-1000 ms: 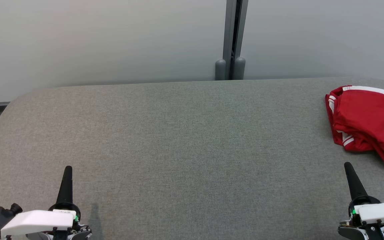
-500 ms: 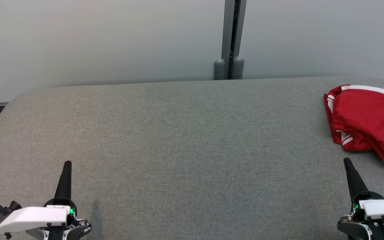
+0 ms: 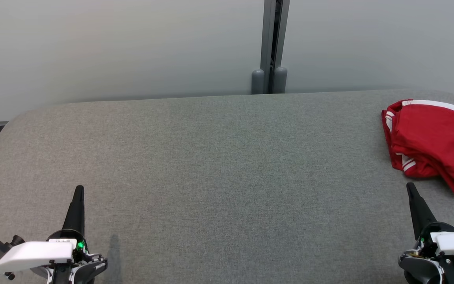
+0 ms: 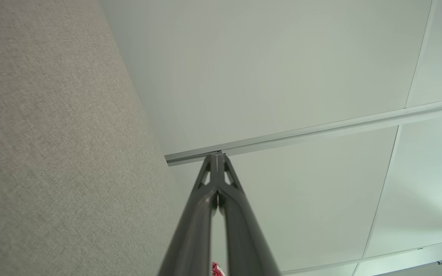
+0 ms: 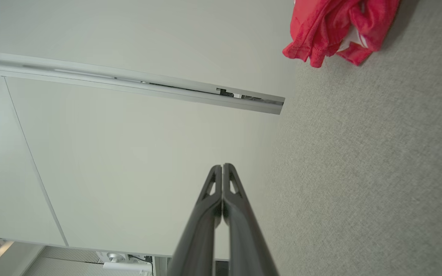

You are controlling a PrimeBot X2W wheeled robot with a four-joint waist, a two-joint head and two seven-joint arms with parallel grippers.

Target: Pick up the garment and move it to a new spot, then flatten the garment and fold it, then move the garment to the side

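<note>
Ahead of the closed right pincer, loosely folded red garment, not touching.

Red garment with white stripes, loosely folded, far right of table

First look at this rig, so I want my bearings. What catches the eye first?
A loosely folded red garment with white stripes lies at the far right of the grey table. The left claw at the near left and the right claw at the near right point up the head view, both shut, neither touching the garment.
</note>
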